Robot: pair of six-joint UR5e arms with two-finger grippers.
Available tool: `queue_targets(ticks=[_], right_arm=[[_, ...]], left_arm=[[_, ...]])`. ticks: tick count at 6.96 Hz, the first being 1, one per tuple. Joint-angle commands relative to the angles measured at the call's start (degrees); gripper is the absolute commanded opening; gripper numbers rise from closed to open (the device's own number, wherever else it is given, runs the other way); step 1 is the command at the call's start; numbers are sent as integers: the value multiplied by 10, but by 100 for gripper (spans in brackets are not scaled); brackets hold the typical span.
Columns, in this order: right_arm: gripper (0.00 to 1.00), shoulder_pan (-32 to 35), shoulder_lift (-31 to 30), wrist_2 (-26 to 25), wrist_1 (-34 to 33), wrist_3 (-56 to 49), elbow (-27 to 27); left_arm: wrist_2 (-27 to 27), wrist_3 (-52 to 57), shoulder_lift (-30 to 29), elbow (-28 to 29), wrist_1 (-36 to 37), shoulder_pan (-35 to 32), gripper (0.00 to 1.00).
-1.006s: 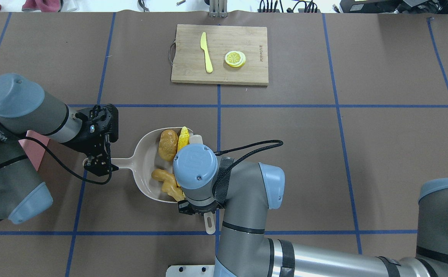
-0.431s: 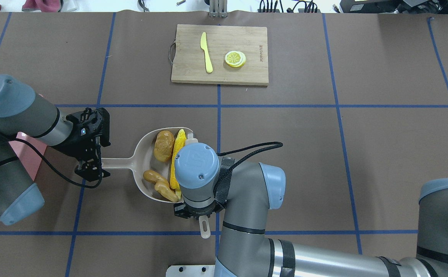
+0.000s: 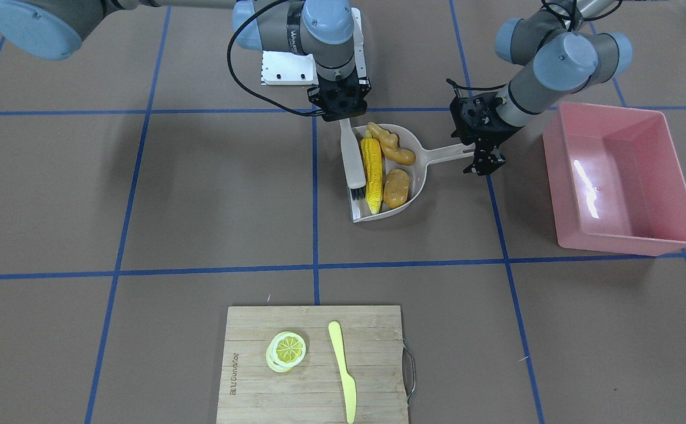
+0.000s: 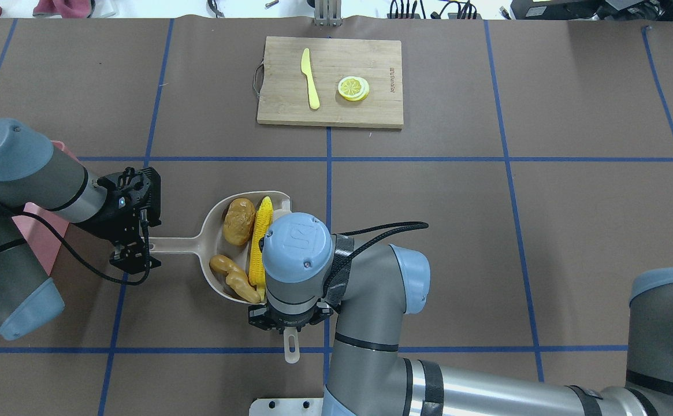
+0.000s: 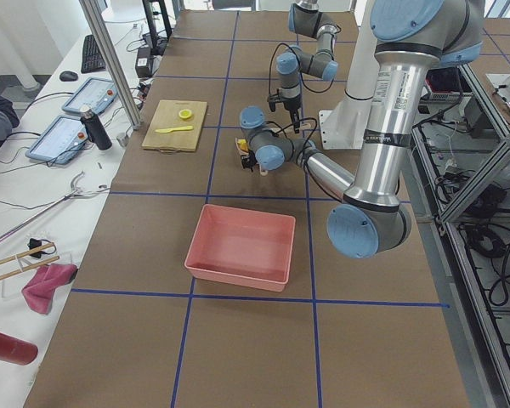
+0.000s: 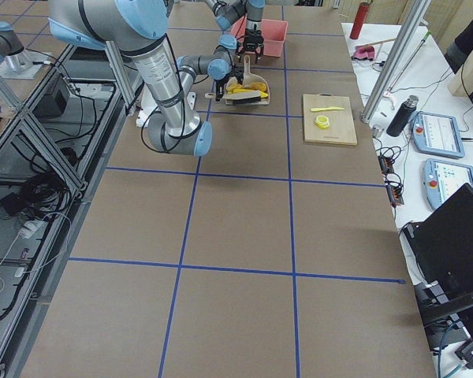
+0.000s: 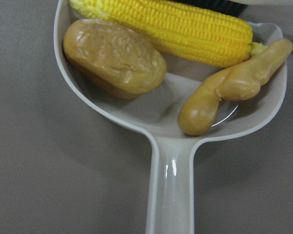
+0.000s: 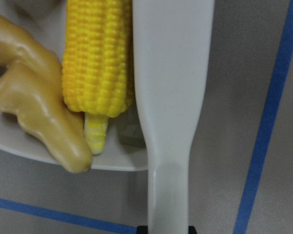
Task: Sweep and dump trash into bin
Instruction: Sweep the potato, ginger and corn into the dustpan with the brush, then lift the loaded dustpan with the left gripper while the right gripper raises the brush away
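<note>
- Brown-papered table [image 3: 201, 194], blue tape grid.
- Dustpan [image 3: 420, 176]: holds corn cob [image 3: 372, 171], ginger root [image 3: 393, 147] and potato [image 3: 397, 187]. Pink bin [image 3: 625, 242] stands apart, beyond the handle, on the robot's left.
- Left gripper [image 3: 484, 154]: still open, closing on the pan handle.
- Right gripper [image 3: 343, 115]: clamped on the brush [image 3: 350, 156], bristles just beside the corn.
- Risk: if the pan tips mouth-down in transit, the corn at the open lip would likely roll out.

Bin [image 3: 631, 244]: pink plastic, glossy walls catching a streak of light.
Dustpan [image 7: 171, 195]: beige plastic, smooth, soft sheen.
Brush [image 8: 171, 73]: handle of the same smooth beige plastic.
Corn [image 7: 185, 24]: yellow, ridged kernels, slight shine.
Ginger [image 7: 224, 92]: tan, smooth, glossy.
Potato [image 7: 115, 56]: brown, dimpled, duller skin.
Cutting board [image 3: 378, 365]: pale wood, matt grain.
Table cover [image 3: 142, 194]: brown, matt, paper-like.
</note>
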Motion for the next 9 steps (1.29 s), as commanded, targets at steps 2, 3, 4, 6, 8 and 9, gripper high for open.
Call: queue_targets(ticks=[2,3,4,6,8,9], right_arm=[[0,6,-15,6,63,51,17],[0,9,-29,11,90,68,29],[0,10,-46,18,94,81,55],[0,17,-84,18,180,134,83],[0,19,-124,19,185,138,134],[0,32,-139,23,186,149,165]], left_arm=[[15,0,0,1,-2,3,40],[15,0,0,2,-2,3,25],[15,1,0,4,-2,3,19],[15,3,0,3,-2,3,19],[15,2,0,6,-20,3,15],[14,0,0,6,-34,3,7]])
